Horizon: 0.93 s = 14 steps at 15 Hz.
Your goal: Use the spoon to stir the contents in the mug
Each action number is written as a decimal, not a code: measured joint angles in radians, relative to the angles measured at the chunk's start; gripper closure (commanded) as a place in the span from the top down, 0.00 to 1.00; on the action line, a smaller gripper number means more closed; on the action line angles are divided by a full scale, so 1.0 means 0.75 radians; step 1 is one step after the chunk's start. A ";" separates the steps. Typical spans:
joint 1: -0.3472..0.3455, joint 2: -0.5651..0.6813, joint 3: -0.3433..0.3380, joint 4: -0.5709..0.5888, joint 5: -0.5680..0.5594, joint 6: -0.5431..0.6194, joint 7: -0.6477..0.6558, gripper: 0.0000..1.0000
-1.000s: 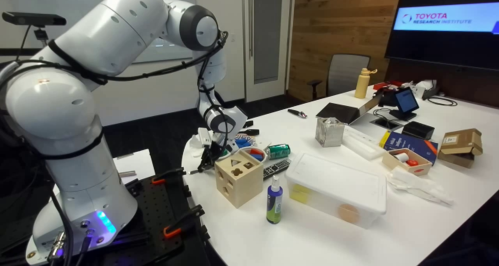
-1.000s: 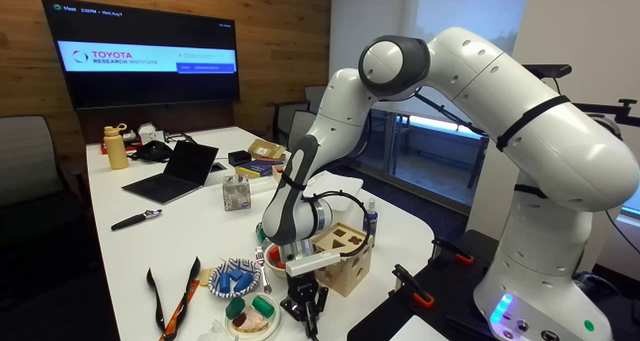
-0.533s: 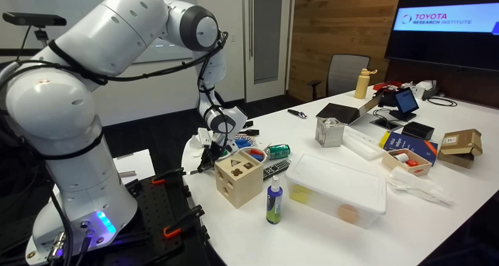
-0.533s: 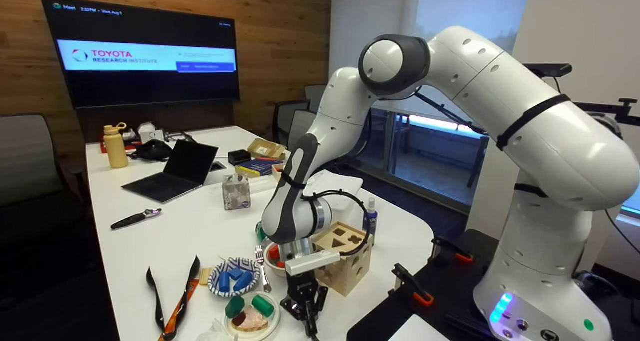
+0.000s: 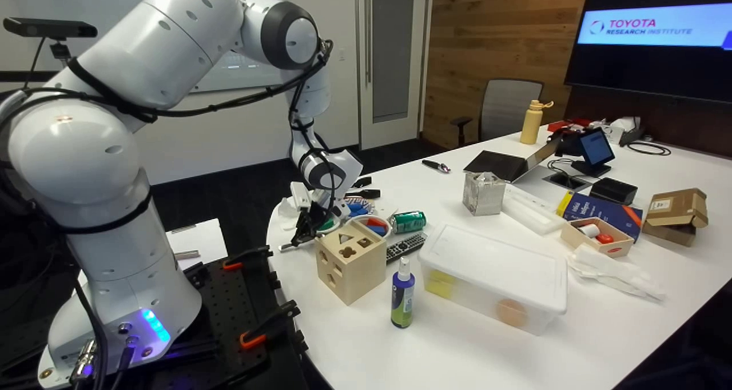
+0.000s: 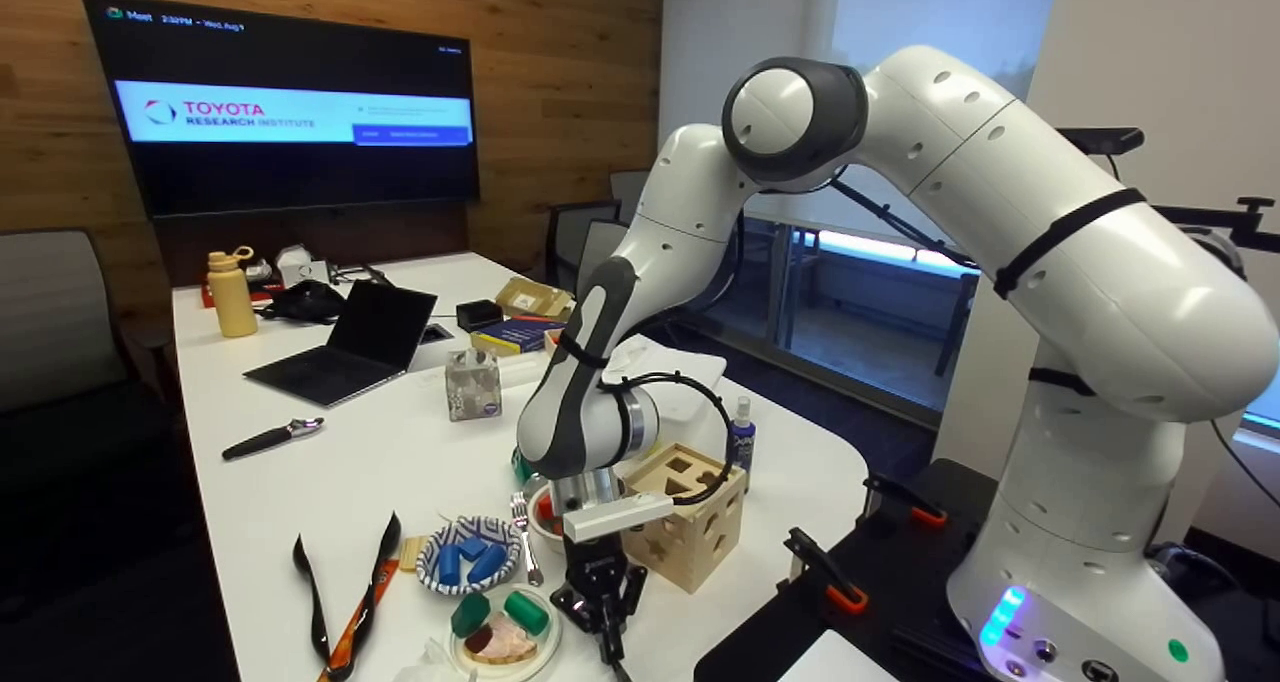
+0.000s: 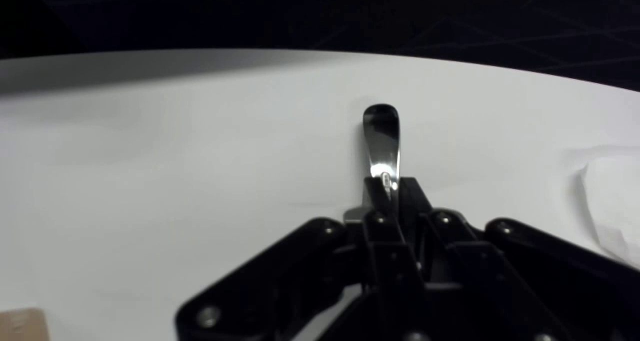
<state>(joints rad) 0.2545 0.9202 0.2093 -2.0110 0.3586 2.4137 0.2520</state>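
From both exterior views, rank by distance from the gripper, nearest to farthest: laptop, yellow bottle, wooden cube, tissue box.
1. Wooden cube, beside the gripper
2. Tissue box, farther along the table
3. Laptop, beyond the tissue box
4. Yellow bottle, beyond the laptop

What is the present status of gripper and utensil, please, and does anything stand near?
Gripper shut on metal utensil, likely the spoon. Mug not made out in any view. Wooden shape box close beside, possible obstacle.

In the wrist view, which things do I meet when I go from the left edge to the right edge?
Tan object, mostly cut off → shiny metal handle → white object, also cut off.
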 measured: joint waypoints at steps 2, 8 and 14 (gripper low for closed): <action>0.000 -0.049 0.009 -0.012 0.000 -0.001 0.000 0.03; -0.030 -0.256 0.003 -0.045 -0.001 -0.152 -0.007 0.03; -0.177 -0.286 -0.018 0.052 -0.001 -0.454 -0.189 0.03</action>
<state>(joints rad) 0.1215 0.7055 0.1961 -1.9722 0.3579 2.0735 0.1105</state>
